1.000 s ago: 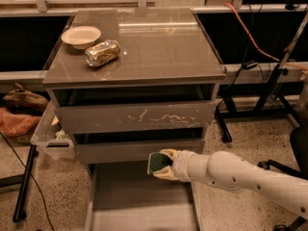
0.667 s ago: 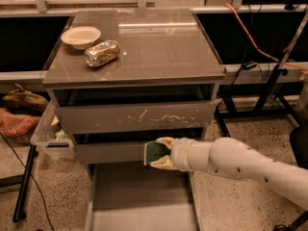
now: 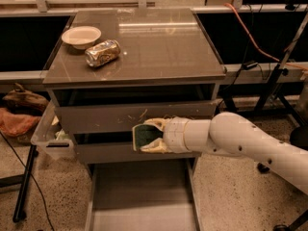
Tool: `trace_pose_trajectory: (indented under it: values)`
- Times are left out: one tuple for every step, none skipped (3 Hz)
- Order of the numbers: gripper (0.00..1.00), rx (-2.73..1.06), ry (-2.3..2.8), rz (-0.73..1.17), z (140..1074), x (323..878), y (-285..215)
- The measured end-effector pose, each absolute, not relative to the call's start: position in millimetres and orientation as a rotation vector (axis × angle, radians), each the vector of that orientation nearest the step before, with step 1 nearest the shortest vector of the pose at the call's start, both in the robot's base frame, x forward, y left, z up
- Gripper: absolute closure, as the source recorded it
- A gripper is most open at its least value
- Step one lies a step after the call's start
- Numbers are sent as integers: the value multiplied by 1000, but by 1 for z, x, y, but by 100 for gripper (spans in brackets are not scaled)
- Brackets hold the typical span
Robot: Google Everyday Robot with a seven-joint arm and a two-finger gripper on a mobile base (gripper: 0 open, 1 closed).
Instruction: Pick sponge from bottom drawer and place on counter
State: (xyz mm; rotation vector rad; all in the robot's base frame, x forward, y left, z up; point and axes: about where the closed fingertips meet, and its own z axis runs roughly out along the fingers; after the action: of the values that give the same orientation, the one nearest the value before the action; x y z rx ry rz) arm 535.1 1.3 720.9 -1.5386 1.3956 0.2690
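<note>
Nearest us, at the bottom of the frame, the bottom drawer (image 3: 144,201) stood pulled out, a shallow grey tray with a plain matte floor and low side walls, and nothing lay on the part we could see. Above it, at the centre of the frame, the claw (image 3: 140,137) pinched the sponge (image 3: 144,135) between its pale padded fingers (image 3: 153,124), with the dark green scouring face towards us and a yellow foam edge just visible.

Over the last second the claw had climbed and drifted left. It went from low on the middle drawer front (image 3: 110,154) up to the seam below the scratched front (image 3: 101,117). We judged the pick done and the lift under way, though the sponge hung below the tabletop's edge and had some height to gain. The smooth white arm (image 3: 240,138) came in from the right.

Further back, the tabletop (image 3: 163,47) was a glossy grey-brown slab with streaks of reflected light. At its upper left lay a crumpled golden can (image 3: 102,53) on its side. Just behind the can sat a shallow pale bowl (image 3: 81,35). The right half looked free for the sponge.
</note>
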Motion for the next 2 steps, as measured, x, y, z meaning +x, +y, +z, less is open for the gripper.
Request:
trace_pose_trajectory:
  values:
    - [100, -1539, 1395, 269, 721, 535, 1]
    - [100, -1549, 1333, 218, 759, 536, 4]
